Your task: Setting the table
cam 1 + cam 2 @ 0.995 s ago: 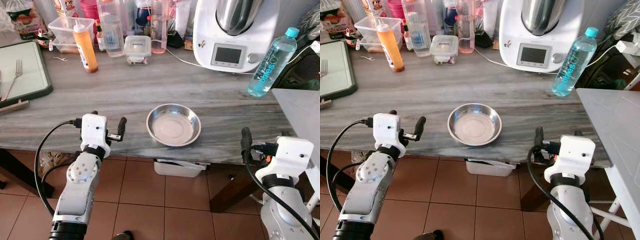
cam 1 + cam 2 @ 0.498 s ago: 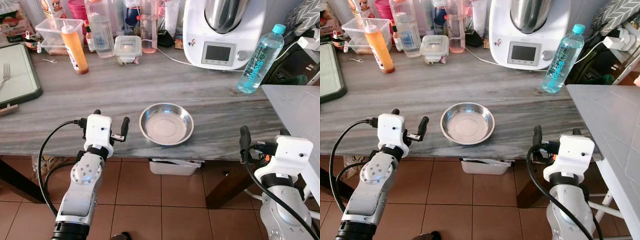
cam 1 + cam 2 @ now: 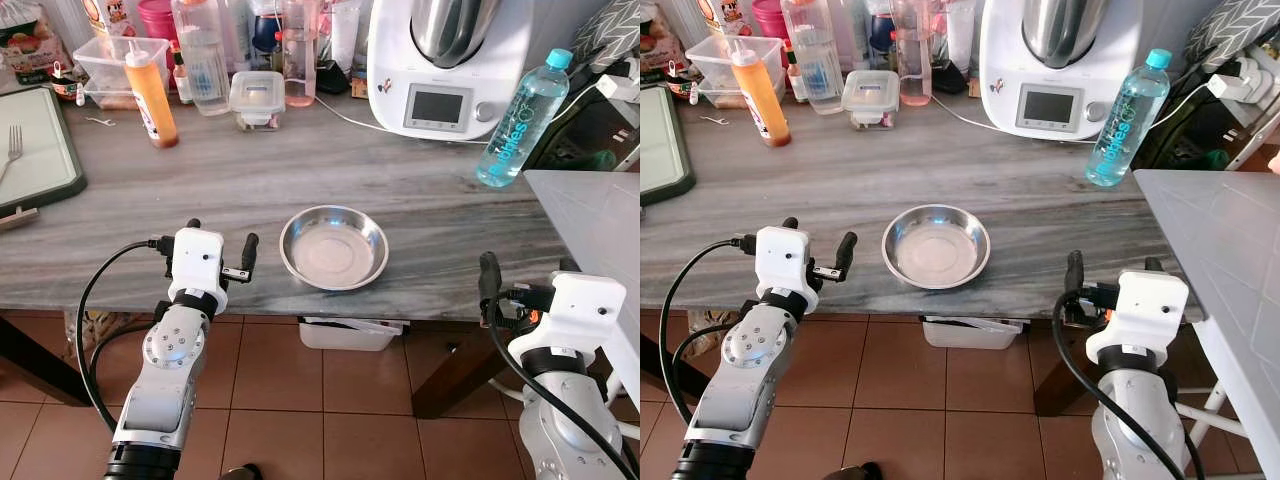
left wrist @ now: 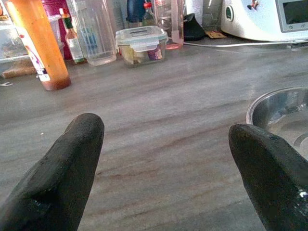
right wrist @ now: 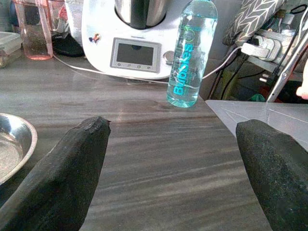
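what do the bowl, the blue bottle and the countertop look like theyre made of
Bowl: metal, likely stainless steel; shiny, mirror-like rim.
Bottle: clear blue-tinted plastic; see-through, with a cap.
Countertop: grey veined stone, or perhaps a laminate imitating it; smooth, faint sheen.

Desk (image 3: 300, 170): grey, streaked grain. Bowl (image 3: 333, 248): silver. Sauce bottle (image 3: 150, 92): orange. Water bottle (image 3: 522, 120): translucent blue, teal cap. Floor (image 3: 330, 410): terracotta tiles.

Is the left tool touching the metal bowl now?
Apart. In the left eye view, a strip of bare table lies between the left tool and the metal bowl; its fingers are spread, holding nothing.
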Tool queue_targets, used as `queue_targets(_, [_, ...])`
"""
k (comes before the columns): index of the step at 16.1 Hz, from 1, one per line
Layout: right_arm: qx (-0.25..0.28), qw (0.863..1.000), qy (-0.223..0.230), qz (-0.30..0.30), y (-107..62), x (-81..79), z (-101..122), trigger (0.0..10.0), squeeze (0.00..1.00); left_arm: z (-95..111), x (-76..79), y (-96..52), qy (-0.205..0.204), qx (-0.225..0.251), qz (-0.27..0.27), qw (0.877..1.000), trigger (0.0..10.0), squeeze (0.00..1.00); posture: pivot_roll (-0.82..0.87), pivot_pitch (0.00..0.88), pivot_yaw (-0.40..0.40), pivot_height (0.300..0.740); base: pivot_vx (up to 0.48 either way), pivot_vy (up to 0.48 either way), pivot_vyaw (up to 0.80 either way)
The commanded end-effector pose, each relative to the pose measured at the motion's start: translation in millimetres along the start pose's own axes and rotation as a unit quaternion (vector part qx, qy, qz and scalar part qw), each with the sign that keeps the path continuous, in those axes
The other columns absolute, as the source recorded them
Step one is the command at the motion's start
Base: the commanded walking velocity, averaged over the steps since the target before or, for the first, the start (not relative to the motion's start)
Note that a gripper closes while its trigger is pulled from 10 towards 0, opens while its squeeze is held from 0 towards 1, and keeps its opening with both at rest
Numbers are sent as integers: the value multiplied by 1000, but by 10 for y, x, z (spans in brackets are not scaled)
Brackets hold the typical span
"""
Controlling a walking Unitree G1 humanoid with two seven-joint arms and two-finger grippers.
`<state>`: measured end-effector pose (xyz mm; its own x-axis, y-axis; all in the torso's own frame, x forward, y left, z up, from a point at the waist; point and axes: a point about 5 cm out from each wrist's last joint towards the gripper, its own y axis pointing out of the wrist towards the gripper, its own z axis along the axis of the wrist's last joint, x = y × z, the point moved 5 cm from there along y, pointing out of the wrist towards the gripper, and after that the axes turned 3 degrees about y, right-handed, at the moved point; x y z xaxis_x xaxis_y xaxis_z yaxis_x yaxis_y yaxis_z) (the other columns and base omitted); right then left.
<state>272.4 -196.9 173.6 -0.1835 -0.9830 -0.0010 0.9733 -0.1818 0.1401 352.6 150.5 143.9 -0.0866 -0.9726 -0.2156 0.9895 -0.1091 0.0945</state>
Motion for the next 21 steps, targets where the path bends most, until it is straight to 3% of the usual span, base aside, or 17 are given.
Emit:
queue_targets(1, [-1, 1000, -2, -12, 0, 46, -19, 10000, 0, -15, 4, 18, 7, -5, -4, 1000, 10000, 0, 55, 113, -37, 740, -311, 0, 0])
queue_targets(21, [-1, 1000, -2, -12, 42, 67, -31, 10000, 0, -36, 40, 37, 13, -10, -10, 1000, 10000, 0, 66, 117, -37, 740, -346, 0, 0])
